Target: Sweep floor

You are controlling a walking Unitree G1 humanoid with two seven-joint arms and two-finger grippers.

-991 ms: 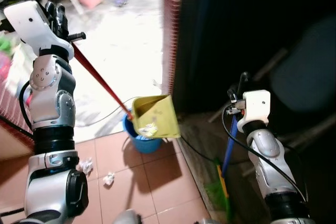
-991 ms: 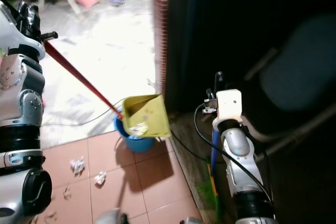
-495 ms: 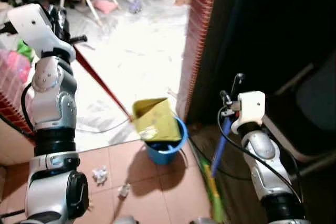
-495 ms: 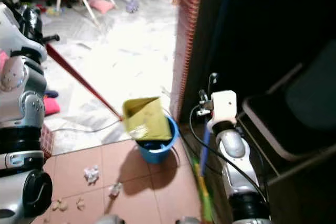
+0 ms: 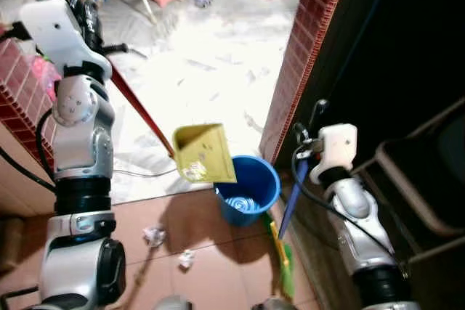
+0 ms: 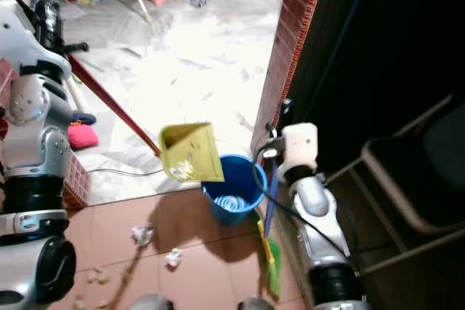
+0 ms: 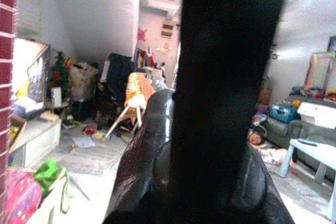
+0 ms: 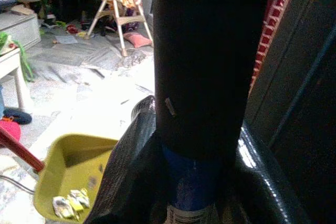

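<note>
The left gripper point(image 5: 86, 16) is raised high at the robot's left, its black fingers pinching the top of a long red handle point(image 5: 142, 110). That handle is slanting down to a yellow dustpan point(image 5: 203, 153), which is hanging in the air tipped over the near-left rim of a blue bucket point(image 5: 248, 191). Crumpled paper bits point(image 5: 194, 172) are sitting in the dustpan's low edge, just left of the bucket. The bucket is standing on the reddish tile floor point(image 5: 218, 266) beside a brick pillar point(image 5: 301, 56).

The right gripper point(image 5: 309, 132) is clamping its fingers around the blue broom handle point(image 5: 289, 197), and the right wrist view is showing that blue shaft squeezed between the black fingers point(image 8: 131, 182). The broom is standing nearly upright just right of the bucket, its green head point(image 5: 283, 270) resting on the floor.

Two white paper scraps point(image 5: 154, 235) are lying on the tiles left of the bucket, near the left arm's shadow. A pink cushion point(image 6: 81, 136) is lying on the pale floor beyond.
</note>
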